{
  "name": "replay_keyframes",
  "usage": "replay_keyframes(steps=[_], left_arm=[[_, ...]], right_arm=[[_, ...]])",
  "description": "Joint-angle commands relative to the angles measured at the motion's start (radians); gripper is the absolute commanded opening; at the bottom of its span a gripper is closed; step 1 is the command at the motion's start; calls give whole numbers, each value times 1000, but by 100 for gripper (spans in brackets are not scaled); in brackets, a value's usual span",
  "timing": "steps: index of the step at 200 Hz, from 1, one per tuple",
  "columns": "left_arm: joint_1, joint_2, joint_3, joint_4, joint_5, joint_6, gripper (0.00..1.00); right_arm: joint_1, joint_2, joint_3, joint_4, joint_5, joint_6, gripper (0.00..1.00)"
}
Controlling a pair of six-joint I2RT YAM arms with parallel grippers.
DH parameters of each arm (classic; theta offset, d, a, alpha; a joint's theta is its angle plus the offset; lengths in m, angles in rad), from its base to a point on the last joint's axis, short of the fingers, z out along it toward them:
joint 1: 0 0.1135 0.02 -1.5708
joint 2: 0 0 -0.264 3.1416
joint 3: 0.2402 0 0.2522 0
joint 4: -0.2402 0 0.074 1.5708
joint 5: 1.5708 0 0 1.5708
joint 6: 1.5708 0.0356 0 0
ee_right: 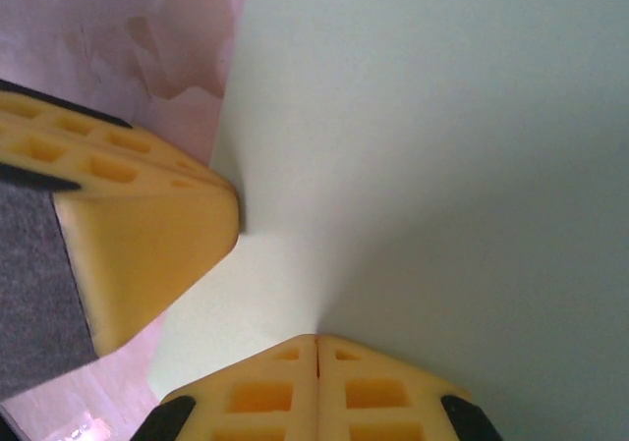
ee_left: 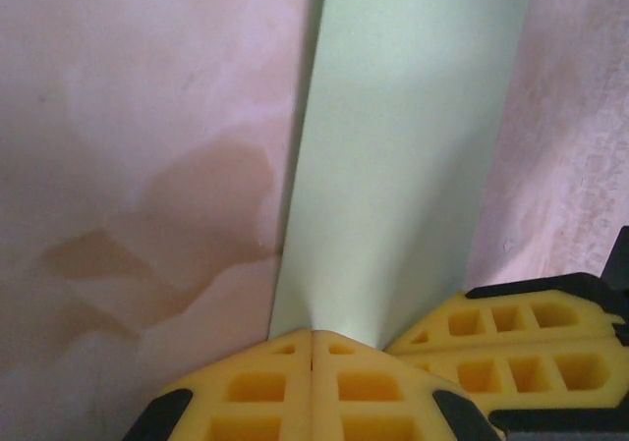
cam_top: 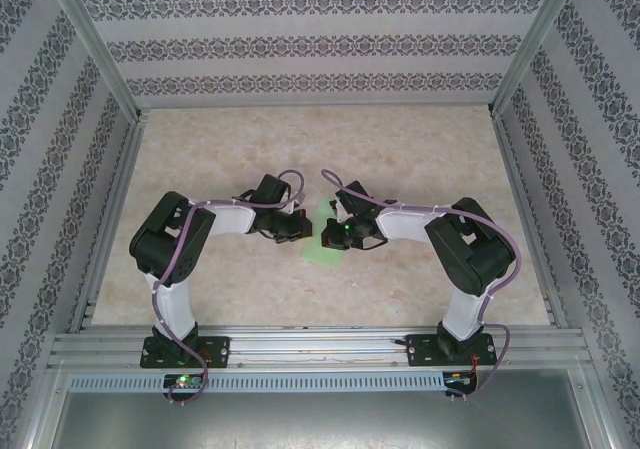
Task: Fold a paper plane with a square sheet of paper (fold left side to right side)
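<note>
Top view: left gripper (cam_top: 297, 229) and right gripper (cam_top: 333, 235) meet tip to tip over the square sheet of paper (cam_top: 322, 247).
Left wrist: jaws closed, tips at the sheet's near edge.
Right wrist: jaws closed, tips on the paper; pinching or pressing, can't tell.
Judgement: keep edges aligned, press flat, sweep slowly along the fold.
</note>
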Motion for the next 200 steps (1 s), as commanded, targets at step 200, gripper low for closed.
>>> replay_keyframes(steps=[200], left_arm=[[-49,-121,-78,3,-17,-73,5]], right_arm=[[-96,50,-17,-223,55,-230,0]])
